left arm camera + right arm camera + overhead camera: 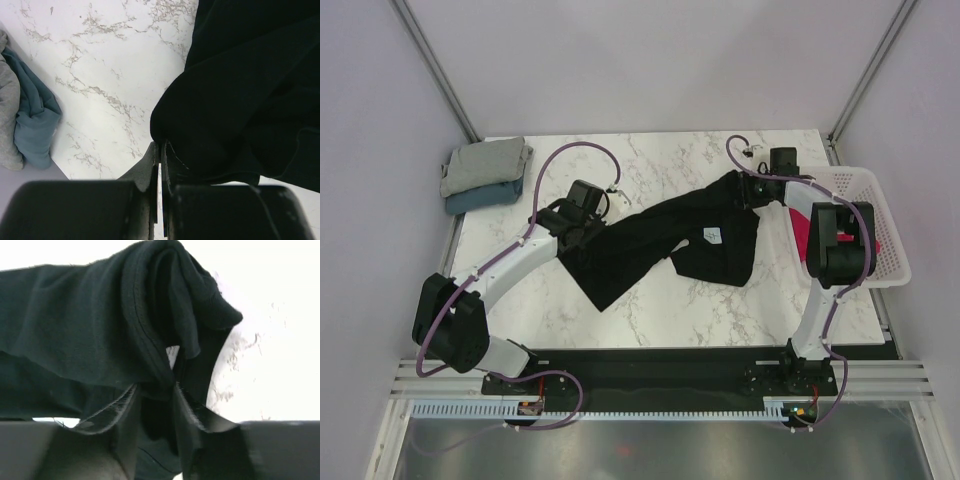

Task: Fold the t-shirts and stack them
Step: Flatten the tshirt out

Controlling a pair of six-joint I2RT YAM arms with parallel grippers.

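So right now the black t-shirt (650, 245) is getting spread out for folding, at least that's how I'm reading it. It's lying stretched across the marble table (650, 160), starting just beside the white mesh basket (868, 185) and running away from it toward the far side, white tag (712, 236) facing up on the half nearer the basket. The left gripper (160, 150) is pinching the end farthest from the basket, fingers pressed together on the cloth. The right gripper (155, 386) is sitting at the basket end with its fingers partly spread, a bunched hem lying loose between them rather than clamped. The shirt is looking twisted and lumpy, so I'm guessing the next move is calling for a fresh grab on a proper corner and a pull to flatten it before any fold. The basket is holding the pink-red shirt (800, 238), and I'm not seeing anything else in there. The grey shirt (485, 165) is resting on the dusty blue shirt (480, 197) at the back corner, well across the table from the basket.
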